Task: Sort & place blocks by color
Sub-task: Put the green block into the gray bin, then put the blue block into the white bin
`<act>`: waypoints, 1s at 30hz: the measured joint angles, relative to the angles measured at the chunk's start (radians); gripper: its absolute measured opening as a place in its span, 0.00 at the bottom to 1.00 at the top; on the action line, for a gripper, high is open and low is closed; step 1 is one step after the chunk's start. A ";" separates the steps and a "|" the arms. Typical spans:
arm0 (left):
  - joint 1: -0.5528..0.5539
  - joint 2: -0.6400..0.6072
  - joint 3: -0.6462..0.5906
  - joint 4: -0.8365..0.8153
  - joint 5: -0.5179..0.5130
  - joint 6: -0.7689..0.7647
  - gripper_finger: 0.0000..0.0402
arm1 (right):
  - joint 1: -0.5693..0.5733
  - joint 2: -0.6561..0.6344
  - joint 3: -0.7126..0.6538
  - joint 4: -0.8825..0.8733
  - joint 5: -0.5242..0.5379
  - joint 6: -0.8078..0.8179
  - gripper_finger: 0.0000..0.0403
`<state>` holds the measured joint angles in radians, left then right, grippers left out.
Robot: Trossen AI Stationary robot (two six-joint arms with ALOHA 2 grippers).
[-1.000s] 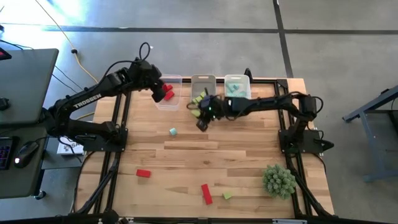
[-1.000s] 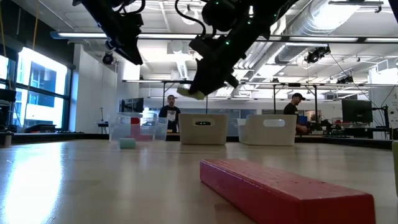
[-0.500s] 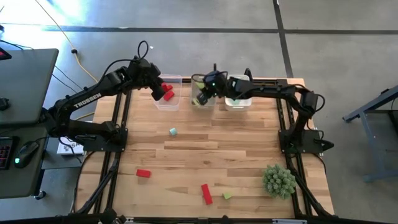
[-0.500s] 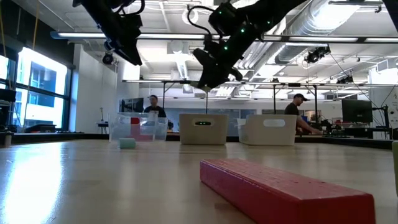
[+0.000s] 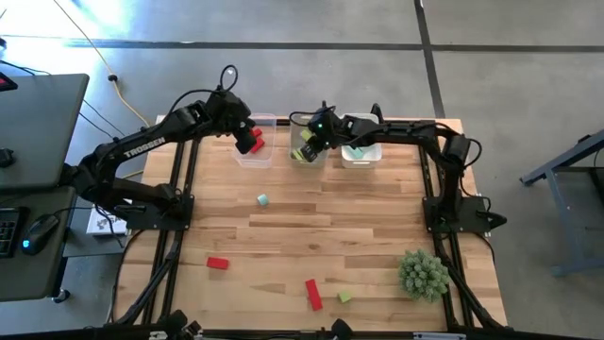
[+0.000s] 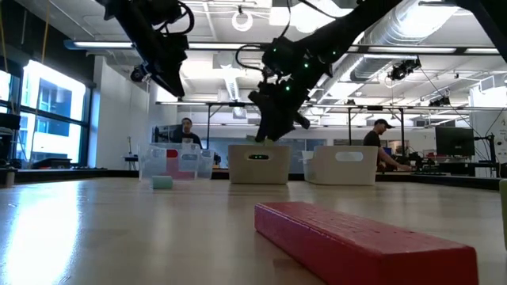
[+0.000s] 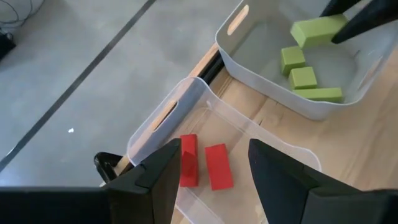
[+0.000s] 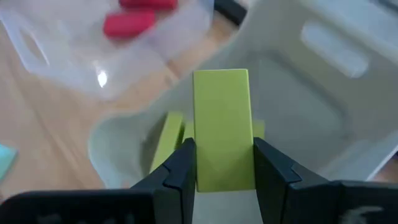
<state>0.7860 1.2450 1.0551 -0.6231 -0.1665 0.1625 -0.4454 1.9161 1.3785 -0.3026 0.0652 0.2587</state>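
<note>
Red bar (image 6: 360, 241) lies nearest the table's front edge, a small yellow-green cube (image 5: 344, 297) just beside it, a second red block (image 5: 218, 263) off to the left, all loose on the wooden table (image 5: 359, 222); a teal cube (image 5: 262, 199) sits alone further in. At the far edge stand three bins. Right gripper (image 8: 222, 171) hangs over the middle bin (image 5: 309, 121), jaws clamped on a yellow-green bar (image 8: 222, 127); more yellow-green blocks (image 7: 301, 68) already lie inside. Left gripper (image 7: 212, 163) hovers over the left bin (image 5: 267, 121), jaws apart and holding nothing, with two red blocks (image 7: 206, 165) on the bin floor directly below. The right bin (image 5: 360, 121) holds teal pieces. Step in hand, as judged: dropping the yellow-green bar into its matching bin. Next move calls for parting the right jaws while over the bin's opening, clear of the rim, then fetching the loose pieces near the front. Legible writing: "TROSSEN" in white on the left arm (image 5: 143, 146); nothing else readable.
</note>
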 joint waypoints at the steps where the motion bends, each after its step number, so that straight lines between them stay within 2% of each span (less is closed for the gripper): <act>1: 0.000 0.008 0.000 0.004 0.000 -0.002 0.44 | 0.000 0.006 0.000 -0.013 -0.010 0.007 0.24; 14: 0.000 0.070 0.000 0.022 0.001 -0.002 0.44 | -0.004 0.017 -0.001 -0.088 -0.013 0.061 0.24; 23: 0.000 0.070 0.000 0.021 0.006 0.023 0.44 | 0.000 0.017 -0.001 -0.085 -0.007 0.107 0.48; 30: -0.001 0.064 0.000 -0.002 0.070 0.024 0.44 | 0.003 0.017 0.044 -0.095 -0.038 0.166 0.52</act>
<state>0.7853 1.3086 1.0550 -0.6254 -0.0970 0.1867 -0.4422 1.9331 1.4221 -0.3973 0.0271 0.4251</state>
